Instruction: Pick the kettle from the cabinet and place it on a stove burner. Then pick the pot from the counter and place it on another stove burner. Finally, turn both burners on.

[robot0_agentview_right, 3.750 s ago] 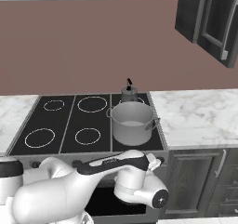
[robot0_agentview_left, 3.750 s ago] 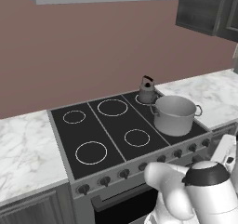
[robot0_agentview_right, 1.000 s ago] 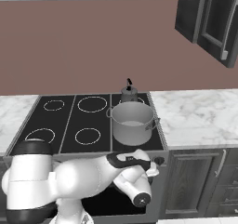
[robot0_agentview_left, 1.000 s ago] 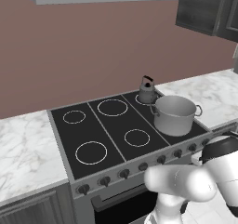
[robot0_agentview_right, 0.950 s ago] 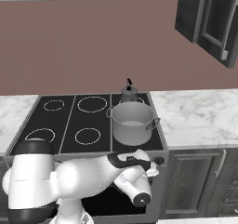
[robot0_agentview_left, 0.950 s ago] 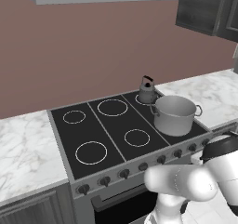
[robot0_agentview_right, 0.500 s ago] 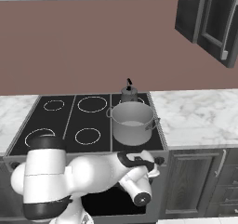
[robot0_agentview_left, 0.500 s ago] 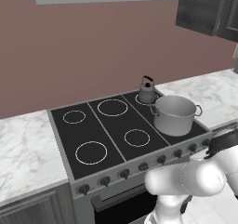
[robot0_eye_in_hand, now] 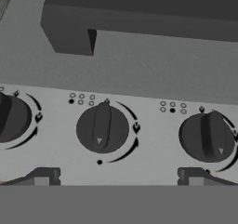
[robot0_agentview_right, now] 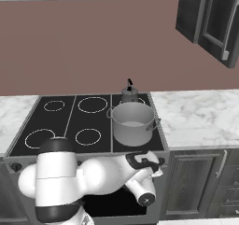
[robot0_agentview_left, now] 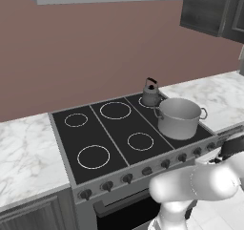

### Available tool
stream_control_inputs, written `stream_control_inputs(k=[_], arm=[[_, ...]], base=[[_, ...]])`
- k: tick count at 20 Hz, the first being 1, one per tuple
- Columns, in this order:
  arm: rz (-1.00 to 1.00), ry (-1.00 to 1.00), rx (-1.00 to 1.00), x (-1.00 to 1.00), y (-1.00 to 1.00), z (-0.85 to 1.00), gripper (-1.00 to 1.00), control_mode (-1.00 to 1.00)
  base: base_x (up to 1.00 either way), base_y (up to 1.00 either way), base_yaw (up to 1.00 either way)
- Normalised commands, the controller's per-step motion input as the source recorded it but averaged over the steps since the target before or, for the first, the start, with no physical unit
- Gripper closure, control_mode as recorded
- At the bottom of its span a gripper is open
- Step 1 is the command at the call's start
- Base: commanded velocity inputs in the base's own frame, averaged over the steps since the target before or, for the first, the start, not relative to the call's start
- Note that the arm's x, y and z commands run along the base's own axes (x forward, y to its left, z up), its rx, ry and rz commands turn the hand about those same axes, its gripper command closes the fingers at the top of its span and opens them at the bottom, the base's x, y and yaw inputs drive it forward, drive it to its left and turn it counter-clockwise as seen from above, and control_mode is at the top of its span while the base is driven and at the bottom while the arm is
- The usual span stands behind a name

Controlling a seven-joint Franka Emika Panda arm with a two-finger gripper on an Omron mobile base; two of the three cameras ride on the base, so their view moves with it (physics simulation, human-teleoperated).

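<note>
The gripper (robot0_eye_in_hand: 118,179) faces the stove's front panel with its jaws spread wide and nothing between them; the two dark fingertips (robot0_eye_in_hand: 44,175) straddle the middle knob (robot0_eye_in_hand: 102,128) without touching it. To either side of that knob sit a left knob (robot0_eye_in_hand: 11,117) and a right knob (robot0_eye_in_hand: 207,136), each ringed by small printed marks, and a dark oven handle bar (robot0_eye_in_hand: 139,21) runs across the panel on the far side of the knobs from the fingertips. From the base views, the glossy black cooktop (robot0_agentview_left: 119,131) carries the pot (robot0_agentview_left: 178,117) on its front right burner and the kettle (robot0_agentview_left: 151,93) on the rear right burner, just behind the pot and close beside it. The remaining burners (robot0_agentview_left: 93,156) show as bare white circles. White marble counter (robot0_agentview_right: 200,114) flanks the cooktop, and the dark cabinet (robot0_agentview_right: 210,18) hangs above the counter to the cooktop's right.
</note>
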Motion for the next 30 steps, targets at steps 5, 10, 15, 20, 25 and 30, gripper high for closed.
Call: stream_control_inputs(k=[5, 10, 15, 20, 25, 30], arm=[[0.00, 0.00, 0.00, 0.17, 0.00, -0.06, -1.00, -1.00], [0.00, 0.00, 0.00, 0.10, 0.00, -0.14, -1.00, -1.00], [0.00, 0.00, 0.00, 0.11, -0.01, -0.17, -1.00, -1.00], [0.00, 0.00, 0.00, 0.09, -0.05, -0.16, -1.00, -1.00], [0.00, -0.02, 0.00, 0.13, -0.07, -0.09, -1.00, -1.00], [0.00, 0.00, 0.00, 0.20, -0.01, -0.13, -1.00, -1.00]], base=[[0.00, 0.00, 0.00], [0.00, 0.00, 0.00], [0.00, 0.00, 0.00], [0.00, 0.00, 0.00], [0.00, 0.00, 0.00], [0.00, 0.00, 0.00]])
